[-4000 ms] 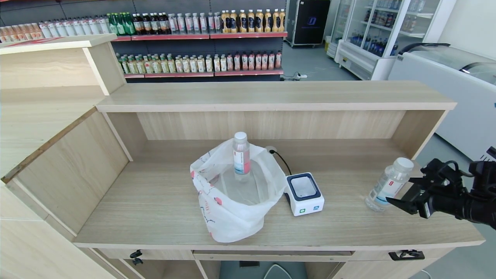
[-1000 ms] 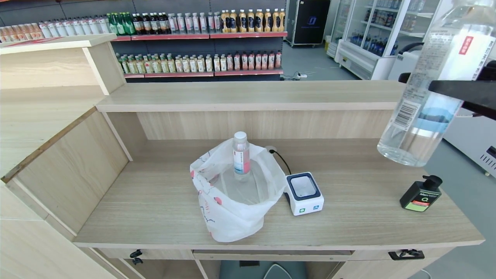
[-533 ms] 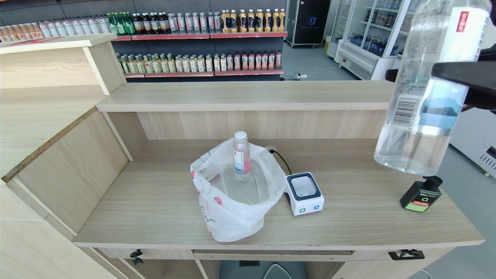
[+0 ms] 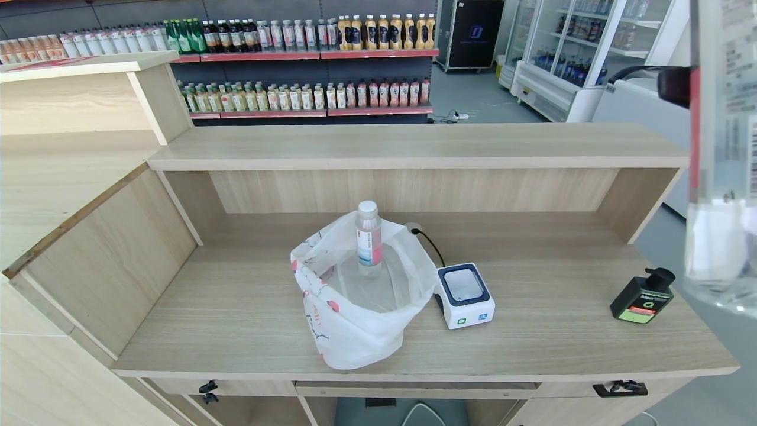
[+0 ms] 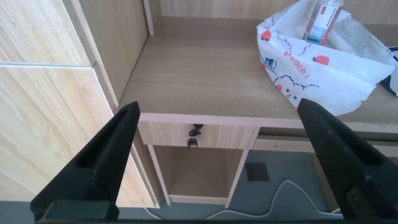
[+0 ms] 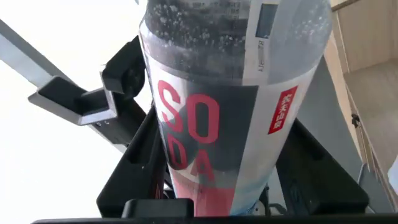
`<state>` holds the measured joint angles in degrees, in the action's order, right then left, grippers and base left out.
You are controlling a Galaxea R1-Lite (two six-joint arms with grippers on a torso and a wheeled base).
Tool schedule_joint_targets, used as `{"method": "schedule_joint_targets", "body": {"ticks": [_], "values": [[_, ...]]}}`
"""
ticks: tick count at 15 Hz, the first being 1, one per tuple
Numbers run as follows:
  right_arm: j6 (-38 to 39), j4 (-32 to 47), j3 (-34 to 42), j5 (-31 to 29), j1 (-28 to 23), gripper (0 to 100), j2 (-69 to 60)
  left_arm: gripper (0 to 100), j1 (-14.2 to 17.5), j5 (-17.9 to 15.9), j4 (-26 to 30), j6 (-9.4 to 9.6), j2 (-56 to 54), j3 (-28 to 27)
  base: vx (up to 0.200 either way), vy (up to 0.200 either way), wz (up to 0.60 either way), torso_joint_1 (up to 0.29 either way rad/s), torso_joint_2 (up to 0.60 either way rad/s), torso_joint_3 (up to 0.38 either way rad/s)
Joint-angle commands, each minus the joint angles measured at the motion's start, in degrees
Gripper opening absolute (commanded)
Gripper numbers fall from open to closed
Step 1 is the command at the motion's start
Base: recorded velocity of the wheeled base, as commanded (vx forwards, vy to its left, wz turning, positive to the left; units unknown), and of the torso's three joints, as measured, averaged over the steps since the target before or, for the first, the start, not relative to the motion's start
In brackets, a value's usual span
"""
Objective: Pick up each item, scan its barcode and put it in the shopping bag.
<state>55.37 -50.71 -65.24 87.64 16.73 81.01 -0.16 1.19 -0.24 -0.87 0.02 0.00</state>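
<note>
1. One wide table point(image 4: 532, 349) carries everything; a back wall and raised ledge close its far side, while the front edge lies open.
2. The shopping bag point(image 4: 349, 319) stands left of centre, mouth open, one bottle point(image 4: 368, 239) upright inside.
3. The soda bottle point(image 4: 721, 177) hangs high at the robot's right, well above the table, pinched around its body by the right hand point(image 6: 214, 193). The step in hand looks like the carry to scanning; next it needs lowering leftward with its barcode turned to the window of the scanner point(image 4: 465, 294).
4. The left hand point(image 5: 217, 106) hovers spread and empty off the table's front-left corner, apart from that path.
5. The scanner sits just beside the bag, window up, bare table to its right.
6. The black pump bottle point(image 4: 641, 296) stands near the right edge, where a low swing could knock it.
</note>
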Motion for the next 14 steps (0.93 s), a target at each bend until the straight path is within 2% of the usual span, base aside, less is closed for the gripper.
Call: {"method": "schedule_joint_targets", "body": {"ticks": [1, 6, 14], "values": [[0.1, 0.0, 2.8, 0.1, 0.9, 0, -3.0, 100, 0.0, 0.0, 0.0, -0.01, 0.0, 0.0, 0.000, 0.000, 0.00, 0.000, 0.00, 0.000], [0.8, 0.4, 8.4, 0.0, 9.6, 0, -8.7, 100, 0.0, 0.0, 0.0, -0.01, 0.0, 0.0, 0.000, 0.000, 0.00, 0.000, 0.00, 0.000], [2.0, 0.6, 13.6, -1.2, 8.4, 0, -14.6, 100, 0.0, 0.0, 0.0, -0.01, 0.0, 0.0, 0.000, 0.000, 0.00, 0.000, 0.00, 0.000]]}}
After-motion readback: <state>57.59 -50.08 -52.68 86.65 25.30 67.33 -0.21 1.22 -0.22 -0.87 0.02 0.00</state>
